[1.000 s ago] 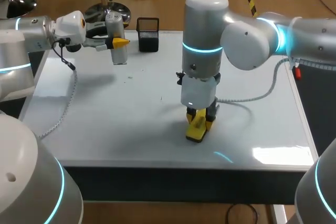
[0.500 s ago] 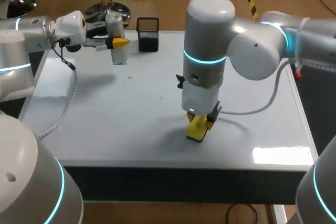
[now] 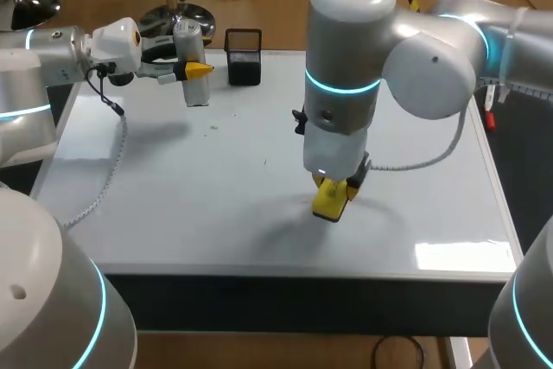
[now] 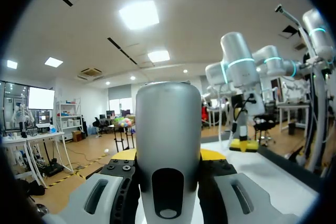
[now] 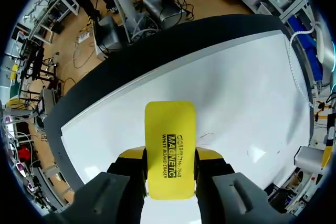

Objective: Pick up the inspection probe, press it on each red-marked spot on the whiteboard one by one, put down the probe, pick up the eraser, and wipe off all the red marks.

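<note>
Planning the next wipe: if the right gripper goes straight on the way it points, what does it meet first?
The whiteboard: the right gripper points down at it, and the yellow eraser it holds would land first. Gap unclear.

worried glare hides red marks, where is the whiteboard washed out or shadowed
Head view: a glare patch on the whiteboard near its right front corner, soft shadow beside the eraser; right wrist view: mostly even light; left wrist view: the probe hides much of it.
</note>
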